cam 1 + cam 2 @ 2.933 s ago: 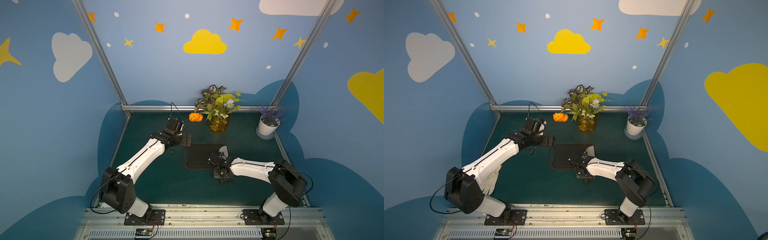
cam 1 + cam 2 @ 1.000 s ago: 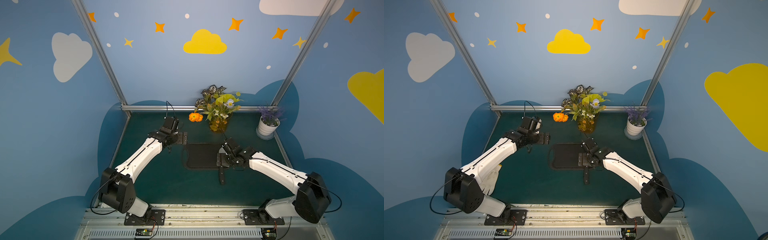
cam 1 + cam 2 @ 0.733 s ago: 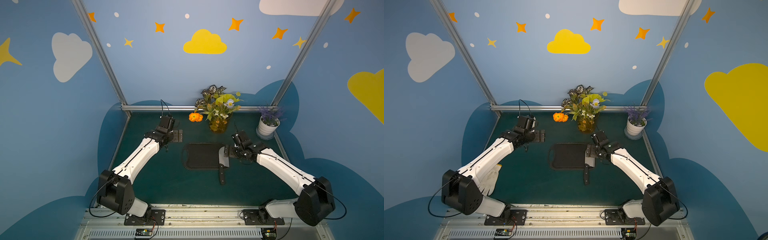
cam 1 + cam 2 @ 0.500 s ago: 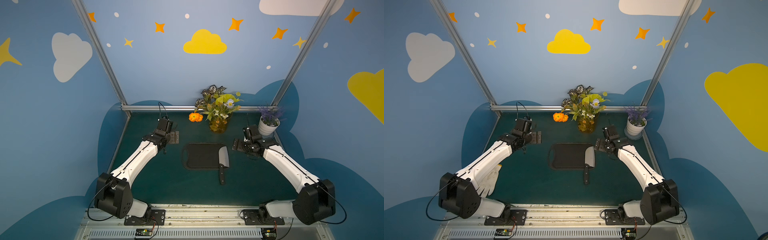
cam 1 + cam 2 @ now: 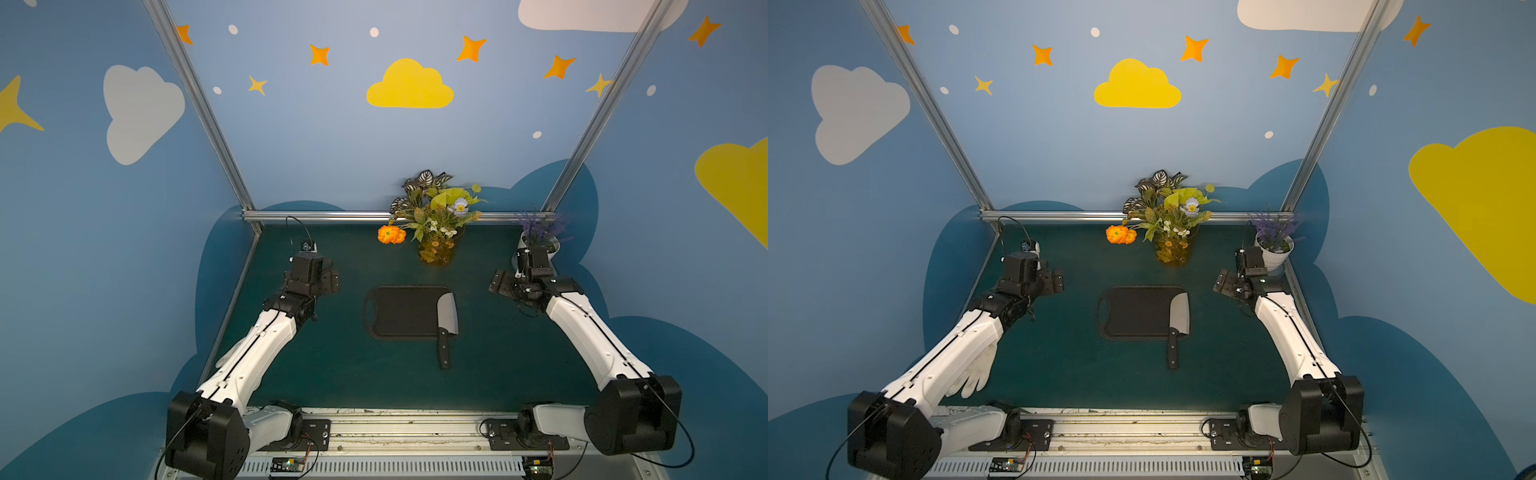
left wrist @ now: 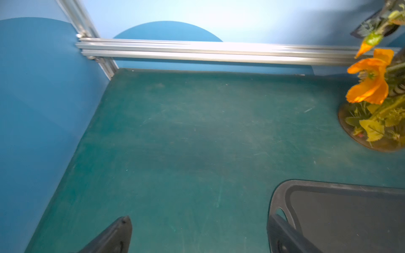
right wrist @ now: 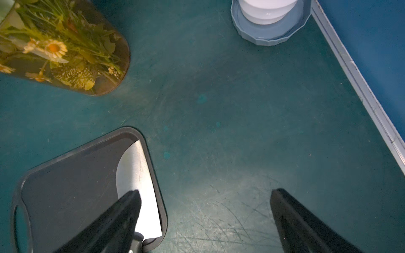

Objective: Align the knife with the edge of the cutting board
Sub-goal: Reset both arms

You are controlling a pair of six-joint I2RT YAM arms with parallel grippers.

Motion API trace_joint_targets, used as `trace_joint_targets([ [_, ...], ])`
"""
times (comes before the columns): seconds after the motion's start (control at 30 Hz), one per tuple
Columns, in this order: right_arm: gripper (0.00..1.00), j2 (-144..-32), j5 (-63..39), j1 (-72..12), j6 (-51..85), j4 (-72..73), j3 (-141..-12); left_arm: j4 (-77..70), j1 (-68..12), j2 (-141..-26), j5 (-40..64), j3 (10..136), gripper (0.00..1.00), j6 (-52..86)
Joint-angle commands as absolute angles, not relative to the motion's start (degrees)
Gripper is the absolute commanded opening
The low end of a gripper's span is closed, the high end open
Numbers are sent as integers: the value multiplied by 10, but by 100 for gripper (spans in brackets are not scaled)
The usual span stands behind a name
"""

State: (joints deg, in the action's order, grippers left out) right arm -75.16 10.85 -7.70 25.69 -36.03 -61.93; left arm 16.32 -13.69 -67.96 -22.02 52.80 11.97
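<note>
Knife [image 5: 447,313] along three o'clock edge of cutting board [image 5: 399,311], handle overhanging at six, left gripper [image 5: 331,282], right gripper [image 5: 498,286] both spread, empty

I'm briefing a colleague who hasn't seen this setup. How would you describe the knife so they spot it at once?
On the green table, find the black cutting board lying at its centre. The knife lies flat along the board's short end opposite the handle hole, its black handle sticking off the near edge. Its broad silver-grey blade is the only bright metal there.

Knife [image 5: 447,318] lies along right edge of cutting board [image 5: 399,311].
</note>
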Motion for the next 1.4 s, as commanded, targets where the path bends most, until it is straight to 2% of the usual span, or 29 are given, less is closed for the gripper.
trace_joint_targets([
  [0.0,98,-737,122,-53,257,-315,-606,125,-127,-655,-236,500,100,117],
  [0.4,98,-736,132,-2,212,-207,-545,72,-99,-651,-254,439,100,72],
  [0.8,98,-732,131,0,153,-51,-457,-33,-88,-679,-237,387,100,29],
  [1.03,98,-766,152,0,136,-17,-437,-134,-87,-710,-227,331,100,-11],
  [1.37,98,-767,184,0,118,54,-389,-200,-79,-732,-211,300,100,-29],
])
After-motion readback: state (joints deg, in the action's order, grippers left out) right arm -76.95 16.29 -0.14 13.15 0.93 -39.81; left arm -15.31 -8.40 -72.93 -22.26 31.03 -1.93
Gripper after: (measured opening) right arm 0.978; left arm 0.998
